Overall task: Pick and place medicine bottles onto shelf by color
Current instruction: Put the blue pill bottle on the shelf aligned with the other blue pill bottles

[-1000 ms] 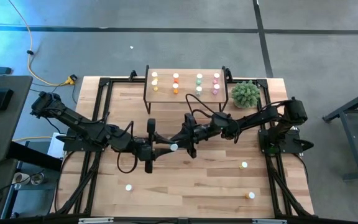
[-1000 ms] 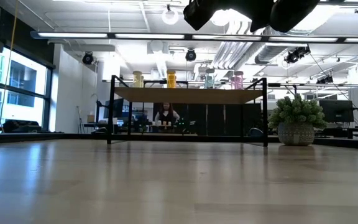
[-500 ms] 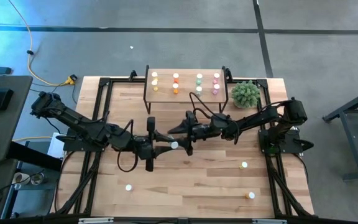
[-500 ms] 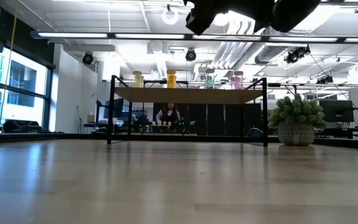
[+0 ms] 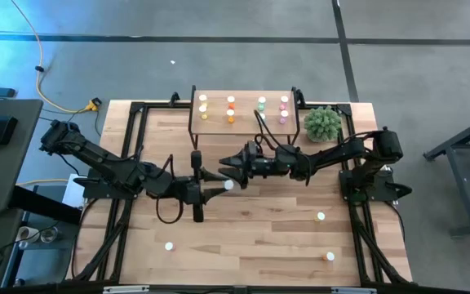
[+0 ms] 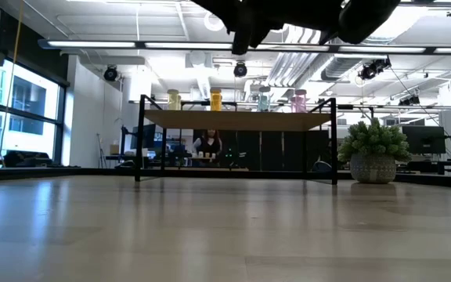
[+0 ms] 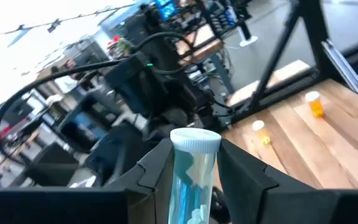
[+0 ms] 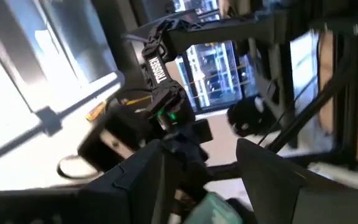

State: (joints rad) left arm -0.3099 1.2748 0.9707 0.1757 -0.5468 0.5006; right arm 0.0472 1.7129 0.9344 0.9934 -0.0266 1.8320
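A green translucent medicine bottle (image 7: 187,180) with a white cap (image 5: 229,185) hangs above the table's middle, with my left gripper (image 5: 219,188) shut on it. My right gripper (image 5: 228,169) stands open just beyond the cap, toward the far side, and touches nothing. In the right wrist view its fingers (image 8: 272,180) spread wide, with a greenish blur low between them. The shelf (image 5: 243,113) stands at the far edge on thin black legs and carries several bottles in colour groups (image 6: 215,99). Three loose bottles lie on the near part of the table (image 5: 170,245), (image 5: 321,217), (image 5: 329,256). My left gripper pinches the bottle's body (image 7: 182,190) between its two fingers, below the white cap (image 7: 195,140). The fingers lie about level, point toward the table's right and lie across the bottle. The cap end sticks out above the fingers. The bottle is lifted clear of the table.
A green plant ball in a pot (image 5: 323,123) stands right of the shelf. The black frame rails (image 5: 137,131) run along the table's edges. Both arms meet over the table's middle; bare wood lies between them and the near edge (image 5: 243,237).
My right gripper has opened and let go of the bottle's cap end. It has rolled and drawn back a little toward the far edge. The bottle stays in my left gripper, which has kept its place.
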